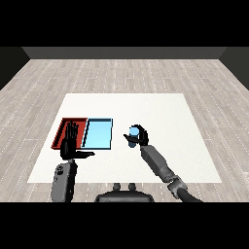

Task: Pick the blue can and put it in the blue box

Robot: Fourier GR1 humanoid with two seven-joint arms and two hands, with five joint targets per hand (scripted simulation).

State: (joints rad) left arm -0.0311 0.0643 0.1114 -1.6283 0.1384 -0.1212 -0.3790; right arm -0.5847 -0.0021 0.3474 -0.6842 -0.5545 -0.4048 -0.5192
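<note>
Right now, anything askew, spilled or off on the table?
Nothing stands out. The red tray and blue tray lie flat side by side. The right hand curls round the blue can, right of the trays. The left hand is open over the red tray.

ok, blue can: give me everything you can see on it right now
The blue can is a small light-blue cylinder, held in the right hand, whose black fingers curl round it and hide part of its side. Its paler top end shows, and it looks roughly upright. It sits to the right of the light blue tray, apart from it, not yet in it. Whether it is lifted off the white table cannot be told.
</note>
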